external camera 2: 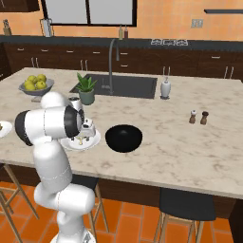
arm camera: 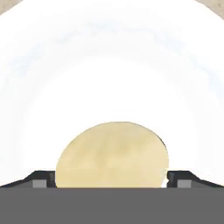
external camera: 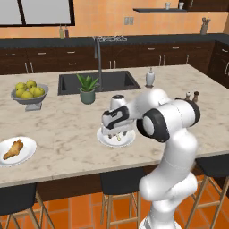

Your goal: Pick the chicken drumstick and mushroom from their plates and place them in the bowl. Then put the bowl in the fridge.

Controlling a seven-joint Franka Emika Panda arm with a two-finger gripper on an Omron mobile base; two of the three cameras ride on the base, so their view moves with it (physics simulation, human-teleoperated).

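right up against the hand camera sits the mushroom (arm camera: 113, 153), one pale beige cap, lying on a white plate (arm camera: 109, 65). the gripper (arm camera: 112, 180) is down over it with its two dark finger tips (arm camera: 41, 179) standing wide, one on each side of the cap; whether they touch it cannot be told, and nothing is held.

from the left base view the same gripper (external camera: 117, 134) hangs low over that plate (external camera: 127, 141) near the front edge of the marble island counter (external camera: 67, 129). two white plates in all: the second plate (external camera: 27, 150) lies well apart at the counter's left end and carries the one chicken drumstick (external camera: 13, 149), golden-brown, lying on its side.

one black bowl (external camera 2: 123, 138) stands in the right base view just beside the mushroom's plate (external camera 2: 92, 141), on its right, with a small gap between them; nothing can be seen in it.

other things on the counter, counted: one grey footed bowl (external camera: 29, 99) of yellow-green fruit at the far left, one potted plant (external camera: 87, 88) in front of the one dark sink (external camera: 112, 80), one white soap bottle (external camera: 150, 77) at the sink's right, and two small shakers (external camera 2: 198, 116) side by side, one light and one dark. three dark stools (external camera: 120, 183) show under the front edge in the left base view.
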